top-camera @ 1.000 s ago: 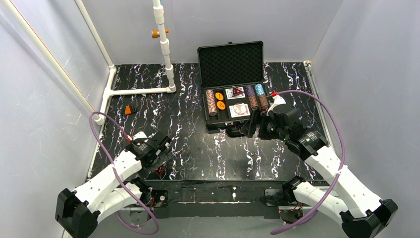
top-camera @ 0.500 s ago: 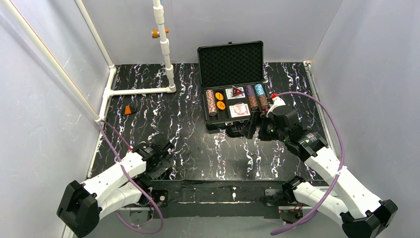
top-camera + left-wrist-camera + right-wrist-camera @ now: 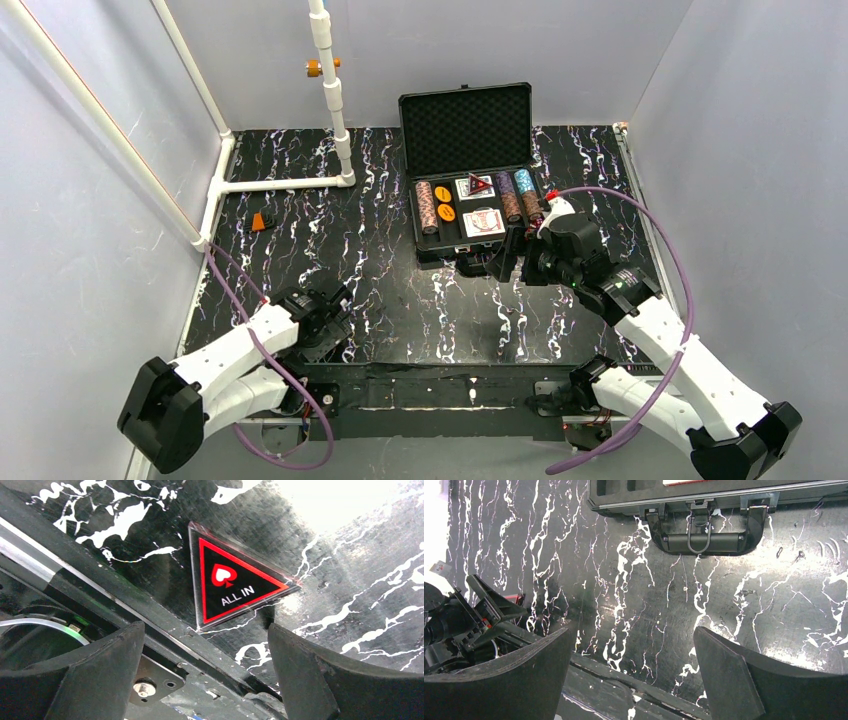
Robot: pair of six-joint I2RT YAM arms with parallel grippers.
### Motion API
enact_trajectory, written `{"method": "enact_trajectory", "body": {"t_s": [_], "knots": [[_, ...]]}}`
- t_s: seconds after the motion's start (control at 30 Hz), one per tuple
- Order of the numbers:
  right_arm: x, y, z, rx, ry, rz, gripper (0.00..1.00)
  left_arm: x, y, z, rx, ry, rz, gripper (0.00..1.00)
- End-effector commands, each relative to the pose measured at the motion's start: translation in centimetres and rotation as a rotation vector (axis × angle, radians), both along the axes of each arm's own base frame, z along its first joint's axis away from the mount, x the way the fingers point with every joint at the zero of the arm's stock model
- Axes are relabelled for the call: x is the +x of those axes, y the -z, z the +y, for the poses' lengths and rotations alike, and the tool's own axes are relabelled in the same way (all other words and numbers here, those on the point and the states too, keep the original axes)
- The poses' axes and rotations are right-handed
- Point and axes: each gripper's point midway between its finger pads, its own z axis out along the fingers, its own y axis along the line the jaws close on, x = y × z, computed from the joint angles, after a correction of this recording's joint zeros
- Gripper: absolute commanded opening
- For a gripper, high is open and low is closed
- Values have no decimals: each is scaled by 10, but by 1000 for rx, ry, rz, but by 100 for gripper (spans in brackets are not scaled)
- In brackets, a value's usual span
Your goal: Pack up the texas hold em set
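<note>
- ALL IN triangle (image 3: 235,582): lies flat on the table (image 3: 400,300) at its near edge, well apart from the open case (image 3: 465,130).
- Left gripper (image 3: 205,647): fingers spread, empty, poised over the triangle. Judged best to lower squarely and pinch the thin edges, as the flat plate may slide.
- Right gripper (image 3: 631,665): spread, empty, before the case handle (image 3: 703,540).
- Change: the left arm has drawn back toward the near edge, while the right arm is nearly unmoved.

Top view bright, even, diffuse light from above; faint soft shadows on table (image 3: 400,290); sharp throughout. Left wrist: blown-out glare far right on the glossy top; triangle (image 3: 235,587) crisp, edges glinting; left gripper (image 3: 204,630) dark, soft-focus. Right wrist: overexposed patch at left edge; white sheen around case handle (image 3: 703,537); right gripper (image 3: 634,635) dark, blurry.
</note>
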Motion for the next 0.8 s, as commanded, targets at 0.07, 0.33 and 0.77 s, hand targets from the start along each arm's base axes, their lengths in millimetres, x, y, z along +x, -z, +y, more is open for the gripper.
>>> {"method": "enact_trajectory", "body": {"t_s": [0.07,0.33,0.77], "knots": [[2,-12,2,23,-10,-50,99,-2,3,-3,1,12,37,92],[0,-10,2,25,-15,-46,98,2,5,-13,-25,-7,56,92],[-2,-7,0,24,-14,-45,99,0,8,-16,-66,-96,30,88]]}}
